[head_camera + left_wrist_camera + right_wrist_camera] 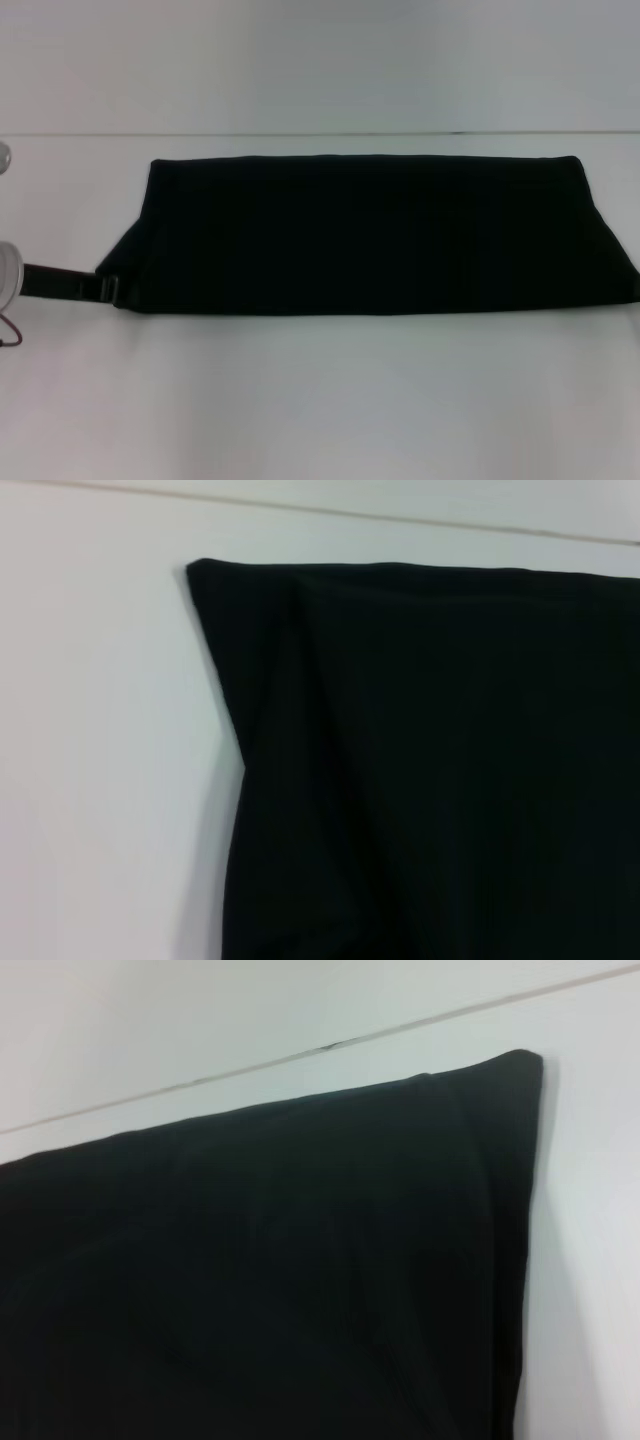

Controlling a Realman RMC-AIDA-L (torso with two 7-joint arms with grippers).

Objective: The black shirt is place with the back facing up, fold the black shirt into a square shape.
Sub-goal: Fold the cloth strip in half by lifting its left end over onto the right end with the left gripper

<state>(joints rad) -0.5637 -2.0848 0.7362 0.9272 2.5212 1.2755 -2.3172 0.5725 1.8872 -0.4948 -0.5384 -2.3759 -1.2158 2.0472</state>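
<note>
The black shirt (370, 235) lies flat on the white table as a long, wide band, its long edges running left to right. My left gripper (110, 288) comes in low from the left edge and sits at the shirt's near-left corner, against the cloth. The left wrist view shows the shirt (430, 770) with its far-left corner and a soft crease running down from it. In the right wrist view the shirt (270, 1280) fills most of the picture, with its far-right corner showing. My right gripper is out of view.
The white table (320, 400) extends in front of the shirt, and a seam behind the shirt joins it to more white table top. Parts of my left arm (8, 270) and a red cable (12, 335) show at the left border.
</note>
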